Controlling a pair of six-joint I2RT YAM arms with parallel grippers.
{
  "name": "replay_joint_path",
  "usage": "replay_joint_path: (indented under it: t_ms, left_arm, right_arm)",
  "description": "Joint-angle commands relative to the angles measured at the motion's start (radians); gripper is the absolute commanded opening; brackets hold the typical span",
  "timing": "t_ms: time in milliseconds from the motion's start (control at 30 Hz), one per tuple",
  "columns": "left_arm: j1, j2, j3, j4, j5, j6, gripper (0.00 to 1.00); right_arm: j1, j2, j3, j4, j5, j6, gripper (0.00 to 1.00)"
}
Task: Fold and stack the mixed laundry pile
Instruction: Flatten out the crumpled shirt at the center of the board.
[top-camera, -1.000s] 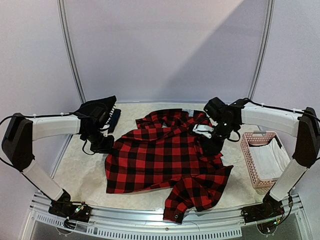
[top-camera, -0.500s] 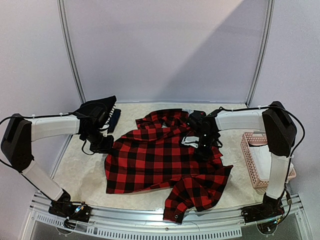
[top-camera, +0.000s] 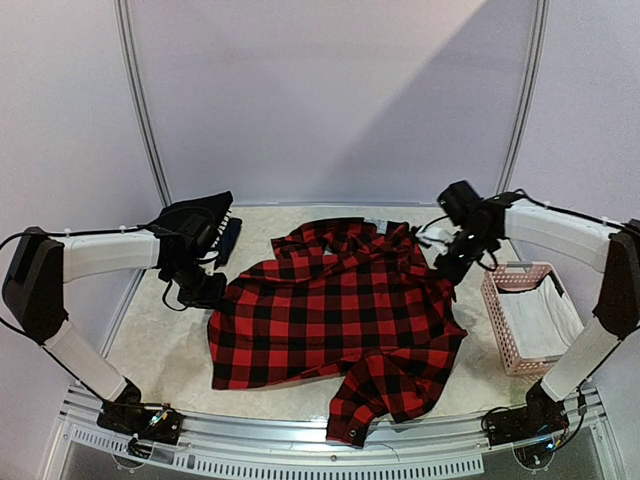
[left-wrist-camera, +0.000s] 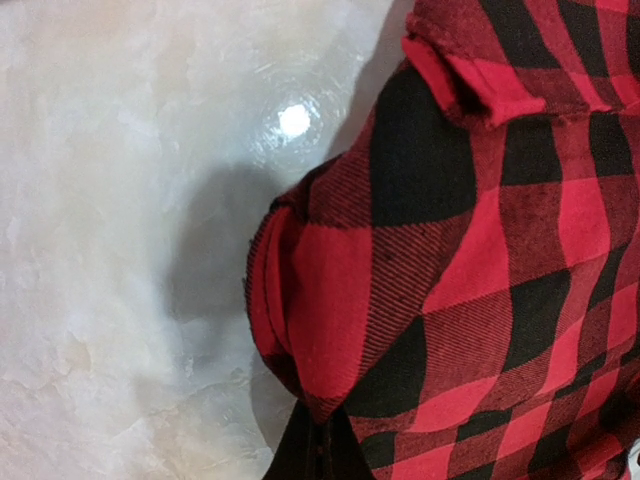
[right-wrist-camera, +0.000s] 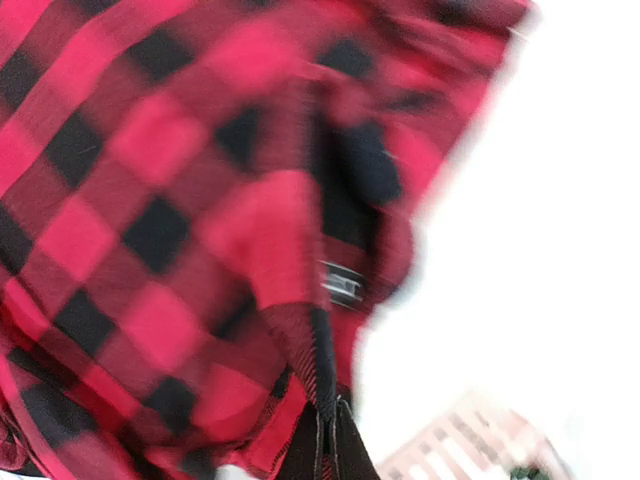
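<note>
A red-and-black plaid flannel shirt (top-camera: 330, 310) of the laundry pile lies spread across the middle of the table. My left gripper (top-camera: 210, 292) is shut on the shirt's left edge, where a bunched fold (left-wrist-camera: 320, 320) rises out of the dark fingertips (left-wrist-camera: 300, 460). On the shirt's right edge near the collar, my right gripper (top-camera: 446, 270) is shut; the blurred right wrist view shows a hem (right-wrist-camera: 320, 360) pinched between its fingers (right-wrist-camera: 350, 455). Dark folded clothes (top-camera: 230, 238) lie at the back left, partly hidden behind the left arm.
A pink slatted basket (top-camera: 500, 330) stands at the right edge of the table with white cloth (top-camera: 540, 315) inside, close beside the right arm. Bare marbled tabletop (top-camera: 160, 340) shows to the left of the shirt. One sleeve (top-camera: 375, 400) reaches toward the front edge.
The right gripper swung from over the right part of the shirt out to its right edge and went from open to shut on the fabric. The left gripper kept its hold and did not move.
</note>
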Motion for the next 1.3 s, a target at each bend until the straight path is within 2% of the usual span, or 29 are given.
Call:
replay_joint_path:
  t_ms: [0,67,133,233,300,333,433,567,733,900,1133,1267]
  left_arm:
    - [0.008,-0.004,-0.001,-0.034,-0.012,0.02,0.0]
    - [0.008,-0.008,0.004,-0.041,-0.001,0.023,0.0]
    - [0.008,-0.017,0.009,-0.062,0.016,0.028,0.0]
    - [0.008,-0.035,0.025,-0.105,0.015,0.045,0.02]
    - [0.007,-0.047,0.042,-0.133,0.015,0.059,0.13]
    - [0.007,-0.052,0.058,-0.144,0.017,0.064,0.2]
    - [0.008,-0.064,0.106,-0.167,0.026,0.089,0.36]
    - [0.022,-0.05,0.199,-0.174,-0.025,0.13,0.46]
    - [0.099,0.075,0.32,-0.125,0.018,0.221,0.47]
    - [0.14,0.221,0.446,-0.141,0.067,0.279,0.48]
    - [0.138,0.239,0.432,-0.124,0.135,0.244,0.48]
    - [0.137,0.19,0.371,-0.099,0.149,0.225,0.48]
  right_arm:
    - [-0.23,-0.139,-0.088,-0.055,-0.135,0.039,0.0]
    - [-0.282,-0.157,-0.135,-0.089,-0.142,0.025,0.02]
    - [-0.32,-0.165,-0.169,-0.123,-0.153,0.023,0.08]
    - [-0.381,-0.175,-0.153,-0.175,-0.169,0.026,0.3]
    - [-0.398,-0.18,-0.093,-0.212,-0.182,0.019,0.53]
    - [-0.399,-0.178,-0.057,-0.229,-0.198,0.012,0.61]
    - [-0.398,-0.155,0.07,-0.252,-0.283,-0.002,0.71]
    - [-0.398,-0.032,0.215,-0.193,-0.402,-0.059,0.75]
    - [-0.398,0.206,0.411,-0.122,-0.457,-0.165,0.75]
    - [-0.399,0.534,0.733,-0.172,-0.509,-0.173,0.75]
    - [-0.397,0.89,1.131,-0.254,-0.526,-0.098,0.75]
    - [-0.397,0.988,1.171,-0.222,-0.529,-0.03,0.77]
